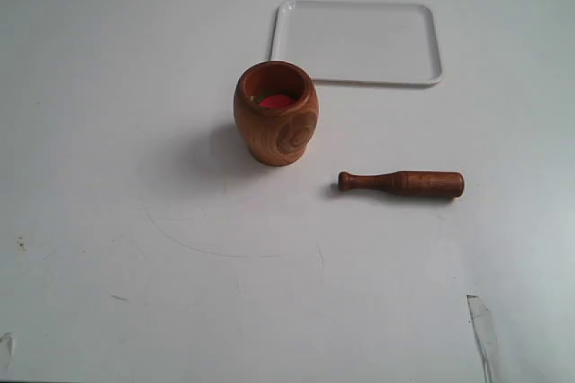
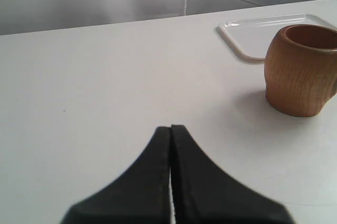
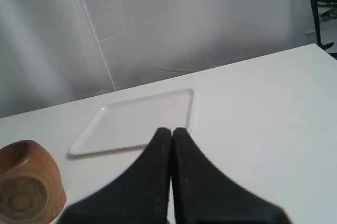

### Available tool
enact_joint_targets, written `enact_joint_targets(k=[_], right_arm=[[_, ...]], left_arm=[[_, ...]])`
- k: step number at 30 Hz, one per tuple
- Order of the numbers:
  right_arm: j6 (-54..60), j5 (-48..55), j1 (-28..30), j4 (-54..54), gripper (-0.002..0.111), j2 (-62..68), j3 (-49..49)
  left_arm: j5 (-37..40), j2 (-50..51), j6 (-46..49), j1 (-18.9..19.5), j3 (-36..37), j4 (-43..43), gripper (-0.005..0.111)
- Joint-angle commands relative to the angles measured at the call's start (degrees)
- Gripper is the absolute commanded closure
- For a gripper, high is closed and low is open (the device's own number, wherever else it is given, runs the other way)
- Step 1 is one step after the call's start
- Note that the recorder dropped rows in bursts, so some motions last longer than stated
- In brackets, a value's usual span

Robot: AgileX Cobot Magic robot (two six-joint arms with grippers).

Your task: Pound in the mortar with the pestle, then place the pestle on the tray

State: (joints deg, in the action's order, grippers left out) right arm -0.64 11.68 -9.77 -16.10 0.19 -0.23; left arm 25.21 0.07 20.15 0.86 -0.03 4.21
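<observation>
The orange-brown mortar (image 1: 276, 113) stands upright mid-table, red showing inside; it also shows in the left wrist view (image 2: 301, 70) and the right wrist view (image 3: 26, 182). The dark brown pestle (image 1: 402, 182) lies flat on the table to the mortar's right, knob end toward the mortar. The white tray (image 1: 358, 42) lies behind them, bare (image 2: 263, 33) (image 3: 139, 120). Neither arm appears in the exterior view. My left gripper (image 2: 170, 128) is shut on nothing, apart from the mortar. My right gripper (image 3: 171, 130) is shut on nothing; the pestle is hidden from its camera.
The white table (image 1: 135, 221) carries faint scuffs and a curved scratch (image 1: 225, 253) in front of the mortar. A worn patch (image 1: 482, 329) marks the near right corner. A grey backdrop (image 3: 184, 19) hangs behind the far edge.
</observation>
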Motion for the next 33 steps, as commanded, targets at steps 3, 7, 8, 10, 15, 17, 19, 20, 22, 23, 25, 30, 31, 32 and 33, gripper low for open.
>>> enact_joint_targets(k=[3,7,8,10,15,17,19,20,22,23,25,30,31,32,33], right_arm=[[0.0,-1.0,0.3,0.5,0.108,-0.2,0.2],[0.0,-9.3,0.3,0.1,0.108,-0.2,0.2],[0.0,-10.7,0.3,0.1,0.108,-0.2,0.2],[0.0,-11.3,0.3,0.1,0.108,-0.2,0.2],[0.0,-13.5,0.3,0.1,0.108,-0.2,0.2],[0.0,-13.7,0.3,0.1,0.108,-0.2,0.2],[-0.3,-13.7,0.3,-1.0,0.108,-0.2,0.2],[-0.7,-14.0,0.3,-2.2,0.108,-0.2,0.2],[-0.7,-14.1,0.3,-2.9,0.108,-0.2,0.2],[-0.7,-13.9,0.3,-2.9,0.108,-0.2,0.2],[-1.1,-13.9,0.2,-2.9,0.108,-0.2,0.2],[-0.9,-13.7,-2.4,-0.8,0.108,-0.2,-7.8],[0.0,-13.7,-3.1,0.4,0.108,-0.2,-9.5],[1.3,-13.4,-3.9,2.2,0.108,-0.2,-11.9],[2.7,-12.1,-4.7,4.5,0.108,-0.1,-14.3]], left_arm=[[-0.2,-0.1,-0.5,-0.4,0.0,-0.4,0.107],[-0.2,-0.1,-0.5,-0.4,0.0,-0.4,0.107],[-0.2,-0.1,-0.5,-0.4,0.0,-0.4,0.107],[-0.2,-0.1,-0.5,-0.4,0.0,-0.4,0.107],[-0.2,-0.1,-0.5,-0.4,0.0,-0.4,0.107],[-0.2,-0.1,-0.5,-0.4,0.0,-0.4,0.107],[-0.2,-0.1,-0.5,-0.4,0.0,-0.4,0.107],[-0.2,-0.1,-0.5,-0.4,0.0,-0.4,0.107],[-0.2,-0.1,-0.5,-0.4,0.0,-0.4,0.107],[-0.2,-0.1,-0.5,-0.4,0.0,-0.4,0.107],[-0.2,-0.1,-0.5,-0.4,0.0,-0.4,0.107],[-0.2,-0.1,-0.5,-0.4,0.0,-0.4,0.107],[-0.2,-0.1,-0.5,-0.4,0.0,-0.4,0.107],[-0.2,-0.1,-0.5,-0.4,0.0,-0.4,0.107],[-0.2,-0.1,-0.5,-0.4,0.0,-0.4,0.107]])
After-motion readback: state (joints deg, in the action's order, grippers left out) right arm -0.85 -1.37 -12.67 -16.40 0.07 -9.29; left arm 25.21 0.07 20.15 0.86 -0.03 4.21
